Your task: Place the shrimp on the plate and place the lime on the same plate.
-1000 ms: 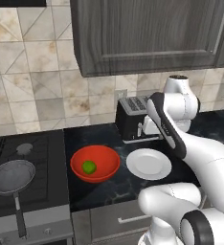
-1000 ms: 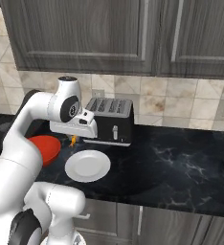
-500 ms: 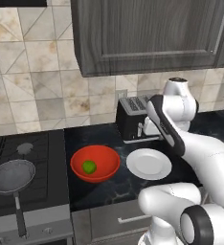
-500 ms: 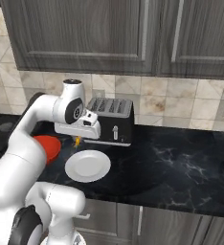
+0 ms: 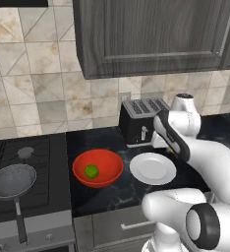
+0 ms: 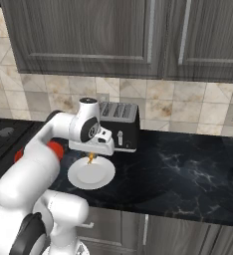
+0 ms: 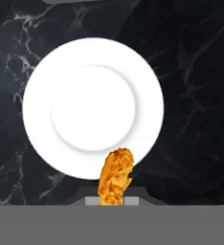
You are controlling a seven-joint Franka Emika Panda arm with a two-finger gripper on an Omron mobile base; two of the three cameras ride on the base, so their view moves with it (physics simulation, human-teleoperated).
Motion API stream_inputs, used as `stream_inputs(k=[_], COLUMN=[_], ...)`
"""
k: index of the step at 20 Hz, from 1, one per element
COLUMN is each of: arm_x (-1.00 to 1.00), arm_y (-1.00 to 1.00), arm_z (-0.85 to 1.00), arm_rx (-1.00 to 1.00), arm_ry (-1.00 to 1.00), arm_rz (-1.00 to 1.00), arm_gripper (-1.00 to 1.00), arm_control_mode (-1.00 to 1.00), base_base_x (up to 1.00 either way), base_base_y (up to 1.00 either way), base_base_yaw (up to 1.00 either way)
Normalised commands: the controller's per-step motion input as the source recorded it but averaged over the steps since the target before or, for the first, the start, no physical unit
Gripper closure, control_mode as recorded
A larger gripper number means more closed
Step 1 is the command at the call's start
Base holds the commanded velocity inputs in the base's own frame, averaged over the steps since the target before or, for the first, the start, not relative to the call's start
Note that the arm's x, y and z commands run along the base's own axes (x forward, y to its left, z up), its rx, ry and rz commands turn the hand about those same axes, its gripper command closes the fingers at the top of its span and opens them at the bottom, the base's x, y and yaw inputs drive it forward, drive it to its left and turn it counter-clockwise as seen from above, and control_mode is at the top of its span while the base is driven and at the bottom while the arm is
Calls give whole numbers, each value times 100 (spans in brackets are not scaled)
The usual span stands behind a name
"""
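On the black counter (image 5: 112, 189) in the left base view, the lime (image 5: 91, 171) sat inside the red bowl (image 5: 98, 168), just left of the bare white plate (image 5: 153, 168); a toaster (image 5: 141, 120) stood behind, and a pan (image 5: 13, 181) rested on the stove (image 5: 26, 197)

From the right base view, the gripper (image 6: 91, 158) hung over the plate (image 6: 91, 174), the shrimp (image 6: 91, 158) dangling from it above the plate's far edge

Through the hand view, the jaws were clenched on the shrimp (image 7: 116, 177), which overlapped the near rim of the plate (image 7: 93, 108) and appeared raised above it
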Motion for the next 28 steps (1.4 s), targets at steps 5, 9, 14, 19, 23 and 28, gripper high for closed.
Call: stream_inputs(k=[5,9,14,19,23,28], arm_x=[27,29,22,6,2,2], arm_y=[-1,-1,-12,-6,0,0], arm_z=[-47,-34,-33,-44,-43,-27], arm_rx=[0,0,0,0,0,0], arm_ry=[0,0,0,0,0,0], arm_rz=[0,0,0,0,0,0], arm_gripper=[100,100,100,100,100,100], arm_control_mode=[-100,-100,-100,-100,-100,-100], base_base_x=[0,0,0,0,0,0], base_base_y=[0,0,0,0,0,0], base_base_yaw=[0,0,0,0,0,0])
